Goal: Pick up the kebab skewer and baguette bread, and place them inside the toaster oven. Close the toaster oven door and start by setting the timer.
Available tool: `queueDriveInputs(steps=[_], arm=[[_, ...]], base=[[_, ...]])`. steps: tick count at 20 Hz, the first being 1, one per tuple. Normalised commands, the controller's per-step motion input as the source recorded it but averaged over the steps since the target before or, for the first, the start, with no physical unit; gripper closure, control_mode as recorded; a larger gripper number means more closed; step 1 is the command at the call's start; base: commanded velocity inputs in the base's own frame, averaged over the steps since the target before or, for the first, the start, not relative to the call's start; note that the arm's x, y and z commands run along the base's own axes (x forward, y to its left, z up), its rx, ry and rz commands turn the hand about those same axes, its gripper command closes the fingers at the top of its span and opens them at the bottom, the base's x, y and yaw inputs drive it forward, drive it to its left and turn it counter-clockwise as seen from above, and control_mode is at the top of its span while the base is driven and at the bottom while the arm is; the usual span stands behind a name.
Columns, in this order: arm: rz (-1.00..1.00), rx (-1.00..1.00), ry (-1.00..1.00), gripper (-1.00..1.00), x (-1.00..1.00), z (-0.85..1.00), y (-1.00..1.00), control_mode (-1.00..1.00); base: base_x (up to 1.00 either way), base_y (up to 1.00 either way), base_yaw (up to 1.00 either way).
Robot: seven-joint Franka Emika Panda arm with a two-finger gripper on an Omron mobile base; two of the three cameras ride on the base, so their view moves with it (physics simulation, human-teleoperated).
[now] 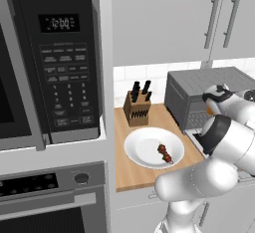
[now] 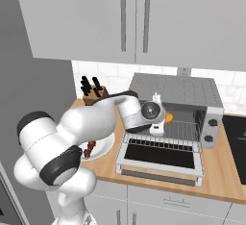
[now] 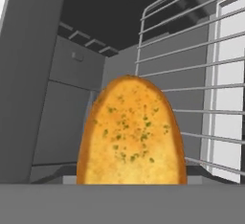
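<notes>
**Inspector A:** State of the gripper (image 2: 161, 123) at the time of inspection?

**Inspector B:** It was at the mouth of the toaster oven (image 2: 178, 92), above the inner edge of the lowered toaster oven door (image 2: 161, 157). In the hand view the baguette bread (image 3: 131, 132) rose directly ahead of the fingers, filling the middle of the frame, with the wire rack (image 3: 191, 74) beyond it. The fingertips themselves were hidden, so I could not tell whether they were clamped on the loaf or merely standing beside it.

**Inspector A:** Was the loaf seen from the base cameras?

**Inspector B:** Yes, as a small orange patch (image 2: 168, 118) just beside the hand, at the oven opening over the rack.

**Inspector A:** And the kebab skewer?

**Inspector B:** The kebab skewer (image 1: 165, 153) lay on the white plate (image 1: 142, 147) on the wooden counter (image 1: 130, 174), well apart from the fingers. A knife block (image 1: 137, 105) stood behind the plate, beside the oven.
</notes>
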Motion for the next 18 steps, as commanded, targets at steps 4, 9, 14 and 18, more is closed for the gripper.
queueDriveInputs(steps=[4,9,14,18], arm=[[0.0,0.0,0.0,-1.0,0.02,-0.01,0.0,-1.0],[0.0,0.0,0.0,-1.0,0.0,0.0,0.0,-1.0],[0.0,0.0,0.01,-1.0,0.0,0.0,0.0,-1.0],[0.0,0.0,0.02,-1.0,0.0,0.0,0.0,-1.0]], base=[[0.0,0.0,0.0],[0.0,0.0,0.0],[0.0,0.0,0.0],[0.0,0.0,0.0]])
